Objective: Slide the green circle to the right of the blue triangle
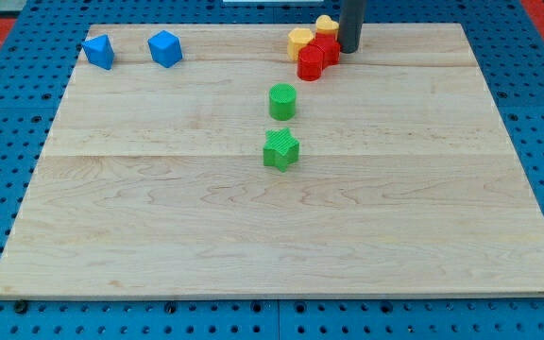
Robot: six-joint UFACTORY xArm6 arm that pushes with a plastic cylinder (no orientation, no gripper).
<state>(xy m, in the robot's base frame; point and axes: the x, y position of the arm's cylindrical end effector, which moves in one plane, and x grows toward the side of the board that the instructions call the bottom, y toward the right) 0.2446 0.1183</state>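
The green circle [282,101] stands on the wooden board, a little above the view's centre. The blue triangle [98,51] lies near the board's top left corner. My tip [348,48] is at the board's top edge, touching or just right of the red and yellow cluster, well up and to the right of the green circle and far right of the blue triangle.
A blue hexagon-like block [164,48] sits right of the blue triangle. A green star [280,150] lies just below the green circle. Two red blocks [316,58] and two yellow blocks [300,41] cluster by my tip. The wooden board [159,236] rests on a blue pegboard.
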